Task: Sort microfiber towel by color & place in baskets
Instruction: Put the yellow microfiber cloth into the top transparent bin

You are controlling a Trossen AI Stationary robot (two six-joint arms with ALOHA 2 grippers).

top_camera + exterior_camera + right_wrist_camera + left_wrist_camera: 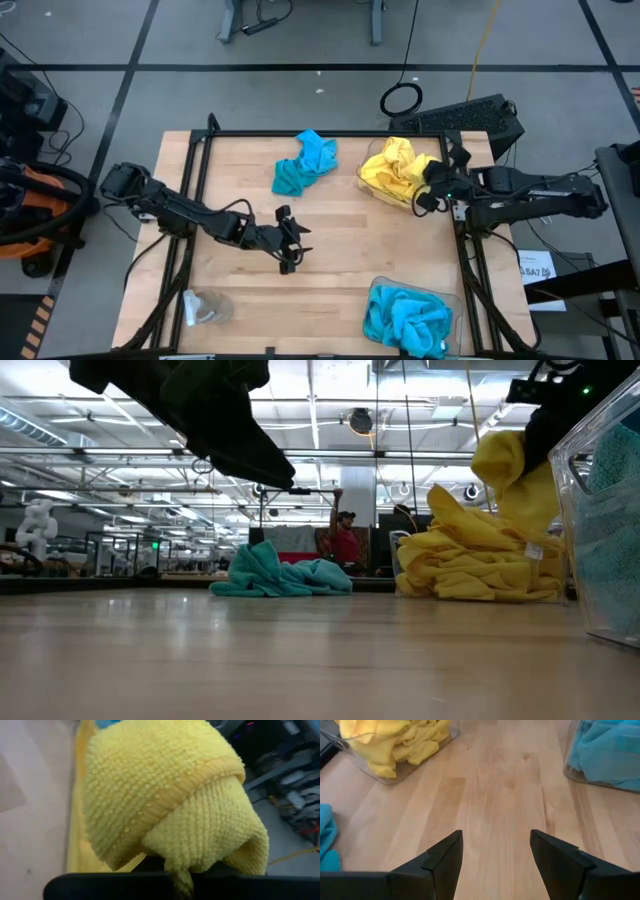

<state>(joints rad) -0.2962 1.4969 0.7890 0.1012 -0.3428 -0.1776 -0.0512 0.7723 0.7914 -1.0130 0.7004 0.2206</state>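
Over the far-right basket (375,190), right claw (432,188) pinches a yellow towel (165,795) above the yellow pile (395,172). Left claw (290,243) hovers mid-table (340,250), fingers (445,857) spread, empty. Loose blue towels (305,162) lie far centre; near-right basket (455,300) holds blue ones (405,318).

Left arm stretched from the left table edge toward the middle, elbow low. Left gripper (290,245) hanging above bare wood, wrist tipped forward and down, its two dark fingers (445,857) spread wide apart with nothing between them. Right arm reaching in from the right table edge, forearm nearly level. Right gripper (432,188) at the far right of the table, jaws clamped tight on a fold of yellow towel (165,795) that drapes over them.
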